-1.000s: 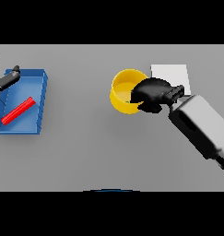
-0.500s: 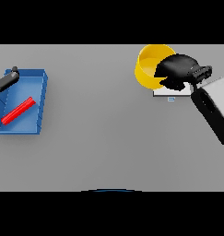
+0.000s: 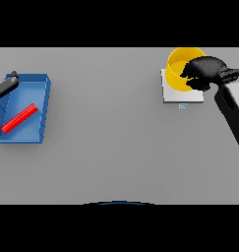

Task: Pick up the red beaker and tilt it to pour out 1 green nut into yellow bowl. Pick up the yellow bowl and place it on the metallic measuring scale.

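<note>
Up and back goes the bowl (image 3: 179, 70) since a second ago, carried from the bare table to the far right, where it now sits over the scale (image 3: 182, 92). Right hand (image 3: 203, 73) is clamped on its right rim, fingers curled around the yellow wall. Whether the bowl touches the scale, I cannot tell. Far left, the beaker (image 3: 19, 118) lies flat in the blue tray (image 3: 44, 109). Left hand (image 3: 5, 85) rests at the tray's back left corner, its grip unreadable.
</note>
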Robot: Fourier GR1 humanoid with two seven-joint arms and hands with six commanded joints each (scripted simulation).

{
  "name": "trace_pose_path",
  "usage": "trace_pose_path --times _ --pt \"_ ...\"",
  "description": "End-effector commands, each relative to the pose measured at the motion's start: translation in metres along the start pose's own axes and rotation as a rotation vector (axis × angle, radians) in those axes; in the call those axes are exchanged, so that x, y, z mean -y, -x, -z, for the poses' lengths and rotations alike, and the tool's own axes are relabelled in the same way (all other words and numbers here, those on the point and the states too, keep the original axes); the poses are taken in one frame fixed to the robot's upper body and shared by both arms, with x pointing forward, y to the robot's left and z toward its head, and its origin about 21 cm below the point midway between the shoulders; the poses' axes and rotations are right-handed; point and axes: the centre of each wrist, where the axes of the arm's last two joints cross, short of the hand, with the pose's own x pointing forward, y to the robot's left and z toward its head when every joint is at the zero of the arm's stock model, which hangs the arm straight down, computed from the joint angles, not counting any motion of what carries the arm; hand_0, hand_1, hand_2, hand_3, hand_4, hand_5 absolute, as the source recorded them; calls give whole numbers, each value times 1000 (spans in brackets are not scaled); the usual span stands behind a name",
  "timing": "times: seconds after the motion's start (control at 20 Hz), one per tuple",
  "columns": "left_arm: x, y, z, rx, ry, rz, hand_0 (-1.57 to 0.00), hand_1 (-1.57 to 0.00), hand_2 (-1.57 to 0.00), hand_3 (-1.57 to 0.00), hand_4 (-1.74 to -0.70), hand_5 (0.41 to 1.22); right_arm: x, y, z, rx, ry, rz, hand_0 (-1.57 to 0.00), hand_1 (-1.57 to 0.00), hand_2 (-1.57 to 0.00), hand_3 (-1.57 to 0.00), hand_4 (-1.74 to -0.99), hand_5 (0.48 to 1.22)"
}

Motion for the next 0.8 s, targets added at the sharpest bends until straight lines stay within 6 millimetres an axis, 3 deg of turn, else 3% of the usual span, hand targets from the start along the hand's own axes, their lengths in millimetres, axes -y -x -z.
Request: trace_pose_path --times 0.0,0.2,0.4,0.6,0.7,0.75 --pt "0 -1 -2 10 0 -2 1 1 1 1 -818 759 2 6 2 -22 6 0 -1571 -1571 -1571 -1254 -1722 1221" --pt "1 2 -1 -3 -7 8 1 1 1 1 -807 749 -23 15 15 -40 -7 22 -1571 -1568 -1571 -1410 -1724 1221" --pt "-1 -1 2 2 -10 9 1 1 1 1 -796 729 -29 17 22 -57 -9 38 -1571 -1499 -1565 -1500 -1727 1221" --pt "1 -4 -2 7 -5 -1 1 1 1 1 -806 734 -35 20 26 -68 -9 48 -1548 -1420 -1568 -1481 -1721 1221" --pt "1 -5 1 4 -1 0 1 1 1 1 -811 740 -35 20 28 -65 -26 67 -1536 -1411 -1569 -1165 -1728 1221" --pt "2 -3 3 6 3 2 1 1 1 1 -813 745 -33 21 29 -73 -32 76 -1543 -1443 -1496 -1022 -1659 1221"
